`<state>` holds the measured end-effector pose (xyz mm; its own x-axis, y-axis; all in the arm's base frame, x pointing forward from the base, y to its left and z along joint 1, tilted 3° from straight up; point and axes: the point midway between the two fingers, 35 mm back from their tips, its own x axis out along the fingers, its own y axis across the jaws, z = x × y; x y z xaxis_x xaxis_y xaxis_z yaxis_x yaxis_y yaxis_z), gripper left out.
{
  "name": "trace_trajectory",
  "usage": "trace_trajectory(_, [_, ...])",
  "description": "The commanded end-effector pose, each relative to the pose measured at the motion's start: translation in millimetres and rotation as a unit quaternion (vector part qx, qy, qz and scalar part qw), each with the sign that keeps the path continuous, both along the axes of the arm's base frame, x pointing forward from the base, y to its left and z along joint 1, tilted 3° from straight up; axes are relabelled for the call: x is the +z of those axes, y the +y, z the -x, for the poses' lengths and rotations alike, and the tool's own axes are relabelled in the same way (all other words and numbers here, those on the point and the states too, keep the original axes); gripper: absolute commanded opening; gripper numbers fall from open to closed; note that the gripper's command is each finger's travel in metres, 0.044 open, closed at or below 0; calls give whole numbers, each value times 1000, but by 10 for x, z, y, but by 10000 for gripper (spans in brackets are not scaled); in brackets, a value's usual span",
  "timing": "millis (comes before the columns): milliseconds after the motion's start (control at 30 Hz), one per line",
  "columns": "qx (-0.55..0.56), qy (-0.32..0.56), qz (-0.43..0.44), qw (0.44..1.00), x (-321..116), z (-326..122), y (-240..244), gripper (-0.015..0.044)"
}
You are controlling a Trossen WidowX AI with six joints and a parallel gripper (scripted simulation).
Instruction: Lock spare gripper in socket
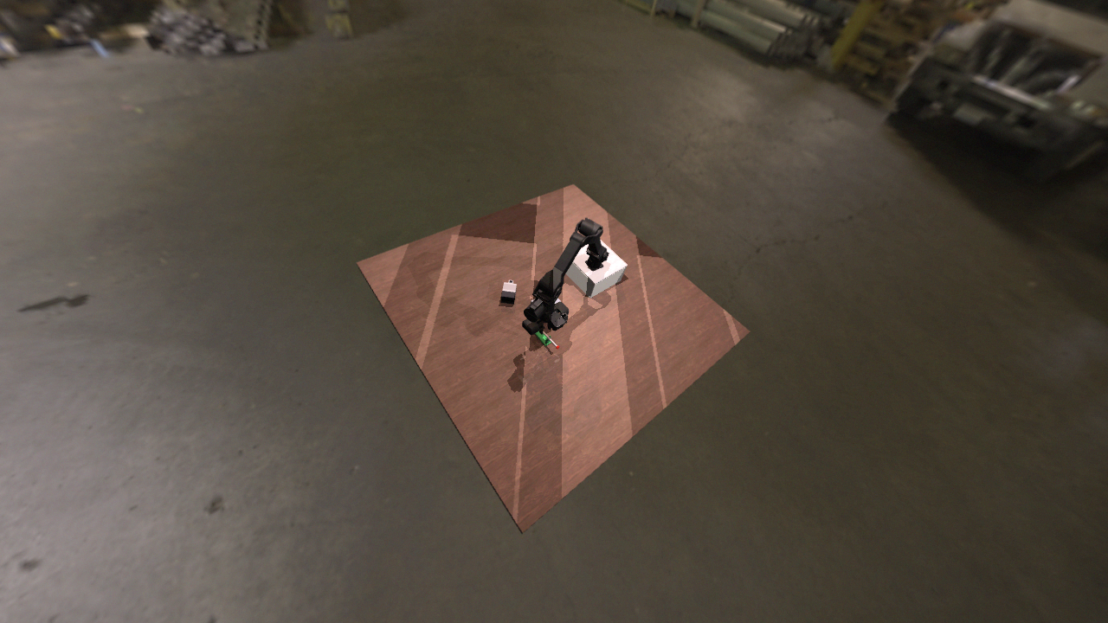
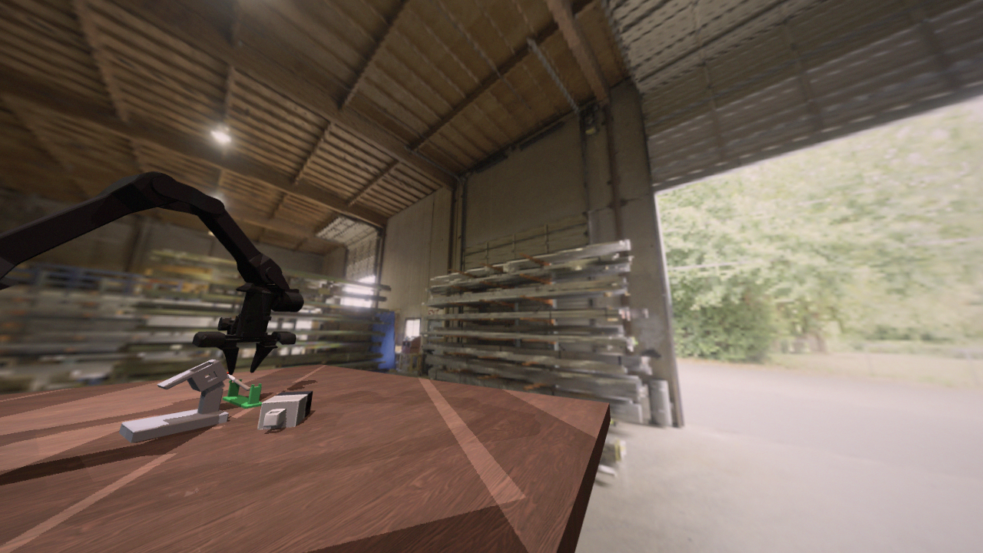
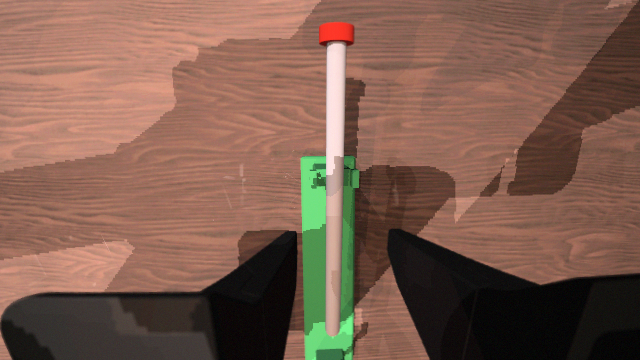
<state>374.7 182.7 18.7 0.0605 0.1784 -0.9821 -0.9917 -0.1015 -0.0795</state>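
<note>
The lock pin [image 2: 239,382] [image 3: 336,100], white with a red head, lies along the green cradle [image 2: 255,394] [image 3: 315,210]. Its red end sticks out past the cradle. My gripper [image 2: 242,372] [image 3: 342,240] is open and empty, pointing down just above the cradle, with a finger to either side of the pin's headless half in the wrist view. The grey mount [image 2: 210,400] stands nearer the exterior camera, with its tilted socket head on top; no pin shows in it. The spare gripper [image 1: 508,289] [image 2: 282,410], a pale block with a dark end and a small spigot, lies on the table apart from the mount.
The arm's white base box [image 1: 608,278] stands on the wooden table [image 1: 589,433] [image 2: 385,474]. The arm reaches over the mount's area and hides most of the mount in the top view. The spare gripper is beside the mount and cradle.
</note>
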Motion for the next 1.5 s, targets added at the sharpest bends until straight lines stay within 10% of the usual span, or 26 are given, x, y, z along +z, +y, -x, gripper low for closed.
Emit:
trace_trajectory(0, [-1,2,4,1000,-79,3,-8,180])
trace_trajectory(900, [-1,2,4,1000,-444,-18,-1,180])
trace_trajectory(1100, [-1,2,4,1000,-444,-18,-1,23])
trace_trajectory(1467, [-1,2,3,1000,-417,-14,-1,0])
